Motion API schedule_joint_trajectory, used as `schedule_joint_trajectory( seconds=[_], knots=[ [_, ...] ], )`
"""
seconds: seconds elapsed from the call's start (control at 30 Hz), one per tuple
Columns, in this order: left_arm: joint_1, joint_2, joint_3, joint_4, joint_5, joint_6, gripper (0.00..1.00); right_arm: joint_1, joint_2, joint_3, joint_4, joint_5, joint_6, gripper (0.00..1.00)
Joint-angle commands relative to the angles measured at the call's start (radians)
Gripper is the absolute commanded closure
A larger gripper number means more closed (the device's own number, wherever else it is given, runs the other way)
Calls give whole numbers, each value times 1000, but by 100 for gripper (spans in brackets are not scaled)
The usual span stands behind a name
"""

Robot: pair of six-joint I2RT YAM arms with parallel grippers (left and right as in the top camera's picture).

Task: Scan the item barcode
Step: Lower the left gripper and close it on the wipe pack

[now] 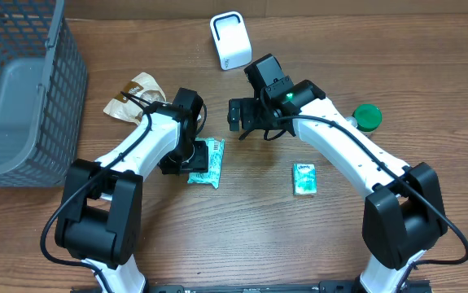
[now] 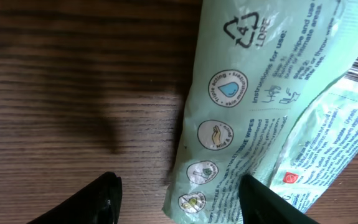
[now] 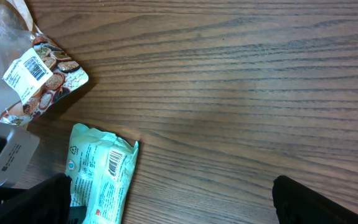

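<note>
Mid-tabletop, left gripper [image 2: 182, 202] stood parted astride one edge of the wet-wipes pack [image 2: 241, 112]; right gripper [image 3: 169, 202] gaped empty. Pinching only loose film there risked a slip.

Wipes pack [image 1: 214, 159] centre; snack bag [image 1: 132, 96] behind-left, basket [image 1: 22, 89] far left, scanner [image 1: 230, 39] behind, tissue pack [image 1: 304, 179] right

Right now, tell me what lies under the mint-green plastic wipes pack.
Only the brown wooden table shows around the mint-green plastic wipes pack, which lies flat on it, barcode side up. Anything beneath the pack itself is covered.
</note>
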Motion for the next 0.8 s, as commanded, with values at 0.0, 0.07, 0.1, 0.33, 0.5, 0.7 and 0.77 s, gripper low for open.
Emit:
schedule_joint_trajectory(
  seconds=[0.0, 0.07, 0.1, 0.33, 0.5, 0.7, 0.77],
  knots=[
    [-6, 36, -9, 11, 8, -10, 37, -3, -2, -4, 6, 6, -1, 0],
    [-6, 43, -9, 9, 11, -10, 36, -3, -2, -4, 6, 6, -1, 0],
    [-6, 47, -9, 8, 11, -10, 37, -3, -2, -4, 6, 6, -1, 0],
    [3, 41, 11, -17, 17, 5, 62, -3, -2, -4, 6, 6, -1, 0],
    [17, 26, 57, -55, 26, 6, 46, -3, -2, -4, 6, 6, -1, 0],
    [20, 26, 61, -74, 56, 28, 32, -3, -2, -4, 6, 6, -1, 0],
    [20, 26, 60, -72, 55, 32, 31, -3, -2, -4, 7, 6, -1, 0]
  ],
)
